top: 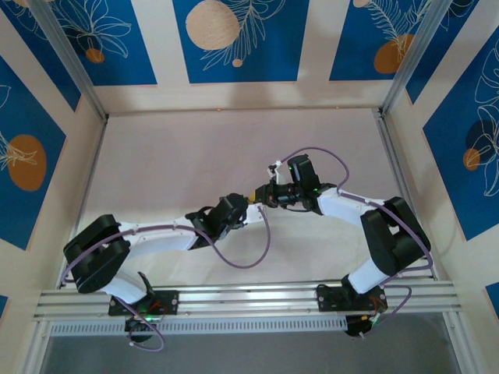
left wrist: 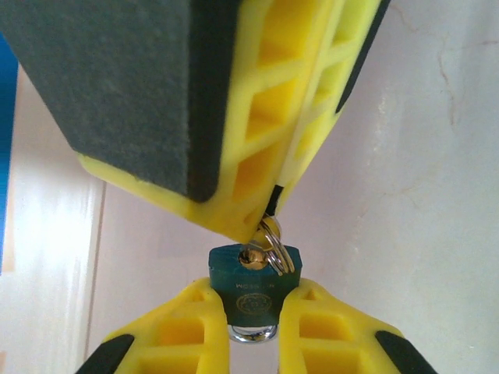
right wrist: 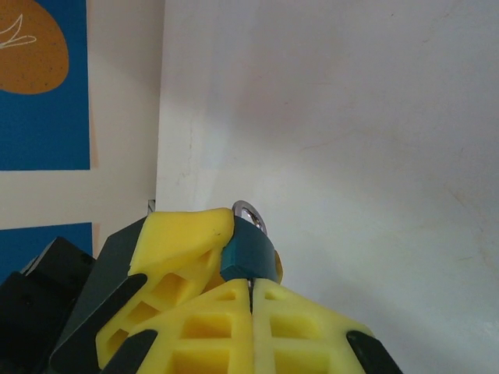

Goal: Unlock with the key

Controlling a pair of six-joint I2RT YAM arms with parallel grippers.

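The left gripper [left wrist: 253, 292], the nearer of the two, is closed almost fully on the padlock [left wrist: 249, 300], with its pads flat against the dark blue body. The padlock's long axis runs straight away from this gripper: the silvery shackle is tucked back between its fingers, and the end with the split ring [left wrist: 270, 248] faces outward. There the right gripper [left wrist: 263, 222] meets it, fingers fully together and tips at the ring — whether it pinches the ring, I cannot tell.
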